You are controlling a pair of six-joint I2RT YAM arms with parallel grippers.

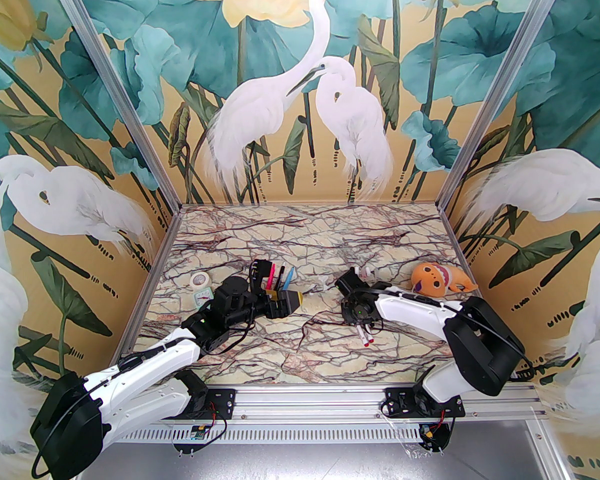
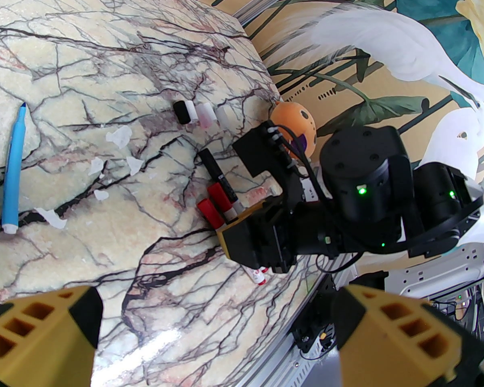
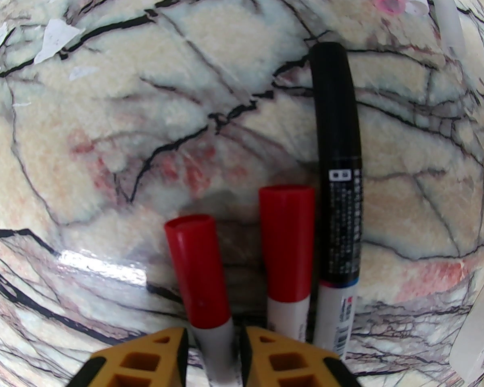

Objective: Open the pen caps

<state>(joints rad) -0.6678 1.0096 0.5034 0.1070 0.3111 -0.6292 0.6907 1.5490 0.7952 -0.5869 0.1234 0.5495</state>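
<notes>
Where right claw (image 3: pixel 213 339) grips red-capped pen (image 3: pixel 199 272), barrel cut off.

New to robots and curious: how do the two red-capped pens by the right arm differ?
The outer red-capped pen sits between the right end effector's fingers; the inner red-capped pen lies free beside the black pen. The outer slants; the inner parallels the black pen. Both are capped, with white barrels.

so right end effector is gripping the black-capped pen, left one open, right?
Not the black-capped one. The right wrist view shows the right end effector gripping the barrel of a red-capped pen; the black-capped pen lies beside it, outside the grip. The left end effector is open, as you said.
</notes>
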